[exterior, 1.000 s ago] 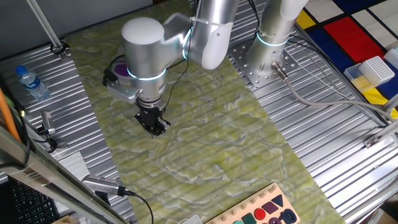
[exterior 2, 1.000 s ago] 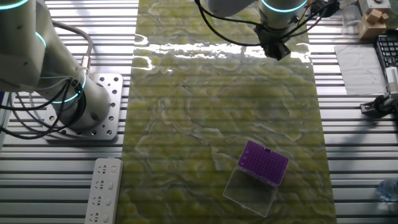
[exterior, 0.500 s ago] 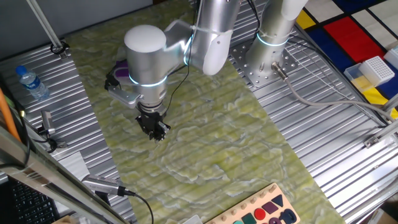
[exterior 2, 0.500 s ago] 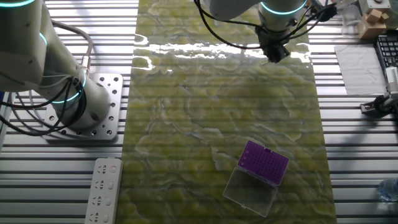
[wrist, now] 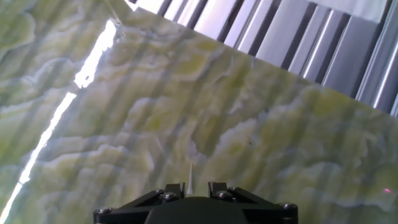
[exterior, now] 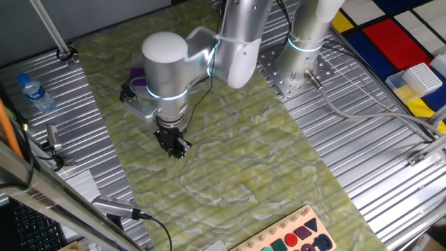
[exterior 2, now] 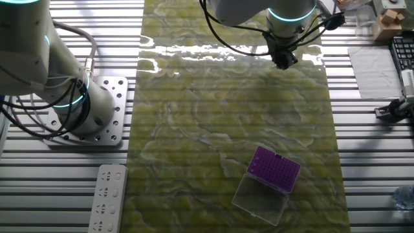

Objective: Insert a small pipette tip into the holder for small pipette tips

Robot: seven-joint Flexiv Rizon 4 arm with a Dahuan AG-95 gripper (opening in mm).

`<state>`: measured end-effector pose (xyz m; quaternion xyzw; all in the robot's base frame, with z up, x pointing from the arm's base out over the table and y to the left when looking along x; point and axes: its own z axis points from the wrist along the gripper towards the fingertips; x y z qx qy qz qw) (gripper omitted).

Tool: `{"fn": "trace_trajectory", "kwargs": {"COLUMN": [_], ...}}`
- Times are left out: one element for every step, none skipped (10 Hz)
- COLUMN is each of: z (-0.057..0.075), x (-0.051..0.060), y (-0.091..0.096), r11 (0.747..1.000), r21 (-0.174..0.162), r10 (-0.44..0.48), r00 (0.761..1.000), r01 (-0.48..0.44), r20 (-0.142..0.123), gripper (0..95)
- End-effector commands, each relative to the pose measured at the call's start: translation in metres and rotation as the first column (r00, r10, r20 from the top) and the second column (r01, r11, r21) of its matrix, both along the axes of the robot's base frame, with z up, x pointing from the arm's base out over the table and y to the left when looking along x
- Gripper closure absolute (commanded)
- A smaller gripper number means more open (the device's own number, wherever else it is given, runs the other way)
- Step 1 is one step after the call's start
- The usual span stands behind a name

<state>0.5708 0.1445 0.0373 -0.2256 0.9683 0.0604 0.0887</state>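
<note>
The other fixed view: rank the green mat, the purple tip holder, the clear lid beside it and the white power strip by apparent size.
1. Green mat, by far.
2. Clear lid and white power strip: alike in area, not ranked.
3. Purple tip holder, a little smaller.

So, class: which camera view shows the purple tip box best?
The other fixed view: the purple tip box sits unobstructed on the green mat, its clear lid open beside it. In one fixed view the arm hides all but a purple sliver. The hand view misses it.
</note>
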Motion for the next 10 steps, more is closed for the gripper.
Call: {"fn": "trace_trajectory", "kwargs": {"z": [-0.001, -0.006, -0.008, -0.01, -0.012, -0.013, -0.015, -0.016, -0.017, -0.017], "x": [-0.002, -0.002, -0.001, -0.002, -0.002, -0.002, -0.002, -0.003, -0.003, -0.003], "y": [0.0, 0.003, 0.004, 0.004, 0.004, 0.004, 0.004, 0.004, 0.004, 0.004], "r11": [1.0, 1.0, 1.0, 1.0, 1.0, 1.0, 1.0, 1.0, 1.0, 1.0], "r21": [-0.004, -0.005, -0.005, -0.005, -0.006, -0.008, -0.009, -0.009, -0.012, -0.014], "r10": [-0.006, -0.006, -0.005, -0.004, -0.002, 0.001, 0.004, 0.003, 0.004, 0.005], "r00": [1.0, 1.0, 1.0, 1.0, 1.0, 1.0, 1.0, 1.0, 1.0, 1.0], "r01": [0.006, 0.006, 0.005, 0.004, 0.002, -0.001, -0.003, -0.003, -0.004, -0.005], "r20": [0.0, 0.002, 0.004, 0.005, 0.007, 0.009, 0.011, 0.013, 0.013, 0.012], "gripper": [76.0, 76.0, 76.0, 76.0, 76.0, 76.0, 76.0, 76.0, 76.0, 76.0]}}
